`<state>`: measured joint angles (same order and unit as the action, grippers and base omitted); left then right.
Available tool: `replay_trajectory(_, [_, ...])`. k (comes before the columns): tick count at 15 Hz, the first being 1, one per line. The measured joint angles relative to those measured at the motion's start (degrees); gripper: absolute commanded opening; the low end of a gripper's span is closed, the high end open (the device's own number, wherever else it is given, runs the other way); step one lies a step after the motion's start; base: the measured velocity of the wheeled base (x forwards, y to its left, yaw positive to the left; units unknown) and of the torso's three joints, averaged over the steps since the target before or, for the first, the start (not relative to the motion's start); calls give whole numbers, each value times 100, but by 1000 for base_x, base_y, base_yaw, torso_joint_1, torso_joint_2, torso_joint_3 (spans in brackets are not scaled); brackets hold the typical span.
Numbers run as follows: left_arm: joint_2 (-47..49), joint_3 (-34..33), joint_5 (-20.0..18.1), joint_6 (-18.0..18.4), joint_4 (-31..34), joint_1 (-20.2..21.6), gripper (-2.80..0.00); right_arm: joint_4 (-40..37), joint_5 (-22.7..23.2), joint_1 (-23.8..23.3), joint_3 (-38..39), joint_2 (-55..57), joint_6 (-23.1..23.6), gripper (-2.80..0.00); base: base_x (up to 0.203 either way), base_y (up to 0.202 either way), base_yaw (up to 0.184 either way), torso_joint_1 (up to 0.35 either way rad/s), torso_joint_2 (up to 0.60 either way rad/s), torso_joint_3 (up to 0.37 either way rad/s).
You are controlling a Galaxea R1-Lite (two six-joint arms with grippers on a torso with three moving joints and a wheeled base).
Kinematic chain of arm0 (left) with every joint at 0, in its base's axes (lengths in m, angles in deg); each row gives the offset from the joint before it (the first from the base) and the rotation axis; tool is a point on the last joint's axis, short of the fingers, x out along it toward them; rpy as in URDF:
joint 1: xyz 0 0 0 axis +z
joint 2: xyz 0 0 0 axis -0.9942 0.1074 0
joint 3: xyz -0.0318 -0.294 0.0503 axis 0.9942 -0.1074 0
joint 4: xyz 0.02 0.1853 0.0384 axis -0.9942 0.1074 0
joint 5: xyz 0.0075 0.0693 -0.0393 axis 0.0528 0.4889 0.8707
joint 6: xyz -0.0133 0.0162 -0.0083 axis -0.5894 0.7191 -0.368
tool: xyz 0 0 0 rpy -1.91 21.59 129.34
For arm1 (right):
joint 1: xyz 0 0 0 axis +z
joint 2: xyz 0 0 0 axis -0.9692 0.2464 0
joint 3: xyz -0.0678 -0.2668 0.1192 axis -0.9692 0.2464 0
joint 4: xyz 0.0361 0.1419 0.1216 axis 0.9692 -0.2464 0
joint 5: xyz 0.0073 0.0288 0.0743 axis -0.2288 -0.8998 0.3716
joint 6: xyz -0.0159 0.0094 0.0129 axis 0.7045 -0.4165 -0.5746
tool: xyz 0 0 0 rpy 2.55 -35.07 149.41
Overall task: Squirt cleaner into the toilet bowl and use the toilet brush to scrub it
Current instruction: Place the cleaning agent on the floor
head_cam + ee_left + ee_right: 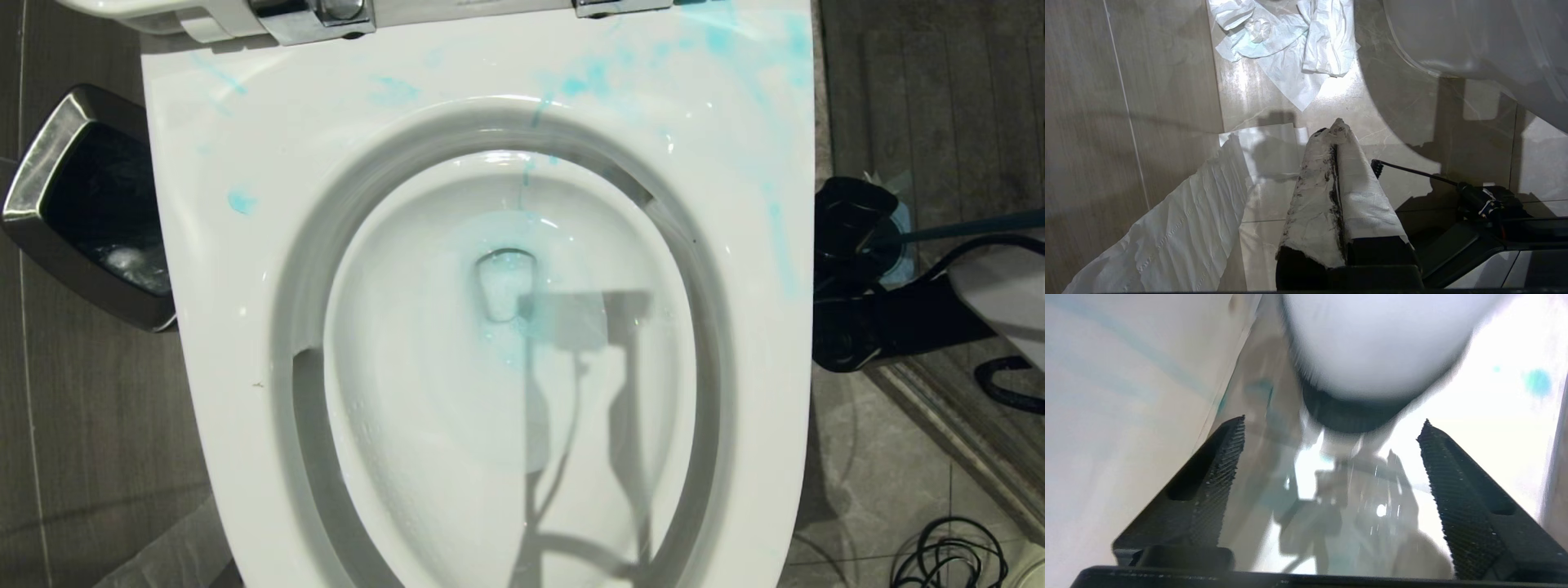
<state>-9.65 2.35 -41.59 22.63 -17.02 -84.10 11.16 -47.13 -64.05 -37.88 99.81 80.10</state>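
The toilet bowl (245,343) fills the head view, white and glossy, with blue smears on its rim and blue liquid round the drain. My right gripper (1335,418) is low beside the toilet's right side, jaws wide open with nothing between them. Just beyond its fingertips (1231,449) a blurred white body with a dark band (1372,347) looks like the cleaner bottle. In the head view the black right gripper (853,237) shows by the rim, next to the toilet brush handle (980,224). My left gripper (1337,122) is parked over the floor, shut, its fingers wrapped in white tissue.
A chrome-rimmed waste bin (49,188) stands left of the toilet. Crumpled tissue (1290,45) and a tissue sheet (1180,228) lie on the floor tiles. Black cables (951,555) lie coiled on the floor at lower right. A light-blue holder top (902,253) sits at the brush's base.
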Motion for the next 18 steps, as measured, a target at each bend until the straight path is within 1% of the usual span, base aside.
replay_trajectory(3, [0, 0, -1, 1, -2, 2, -280, -166, -114, 9, 1050, -694, 127, 0, 0, 0, 0, 0, 0, 0])
replay_trajectory(4, [0, 0, -2, -2, 0, -2, -280, -280, -198, 14, 1385, -980, 190, -280, 0, 0, 0, 0, 0, 0])
replay_trajectory(6, [0, 0, -5, 0, 0, -2, -280, -499, -567, 34, 1902, -1511, 265, -280, 0, 0, 0, 0, 0, 0])
replay_trajectory(9, [0, 0, -3, -2, 0, 2, -280, -595, -1504, 235, 2460, -2071, 297, -280, 0, 0, 0, 0, 0, 0])
replay_trajectory(10, [0, 0, -4, 0, 0, 2, -280, -617, -1870, 353, 2671, -2248, 302, -280, 0, 0, 0, 0, 0, 0])
replay_trajectory(13, [0, 0, 0, 2, -2, 0, -280, -650, -3348, 764, 3059, -2636, 315, -280, 0, 0, 0, 0, 0, 0])
replay_trajectory(14, [0, 0, -5, 0, 2, 2, -280, -645, -3633, 820, 3208, -2746, 282, -280, 0, 0, 0, 0, 0, 0])
replay_trajectory(17, [0, 0, -5, 0, 0, 0, -280, -605, -3568, 844, 3836, -2959, 76, -280, 0, 0, 0, 0, 0, 0])
replay_trajectory(18, [0, 0, -2, -2, 0, 2, -280, -598, -3439, 828, 4044, -3040, -44, -280, 0, 0, 0, 0, 0, 0])
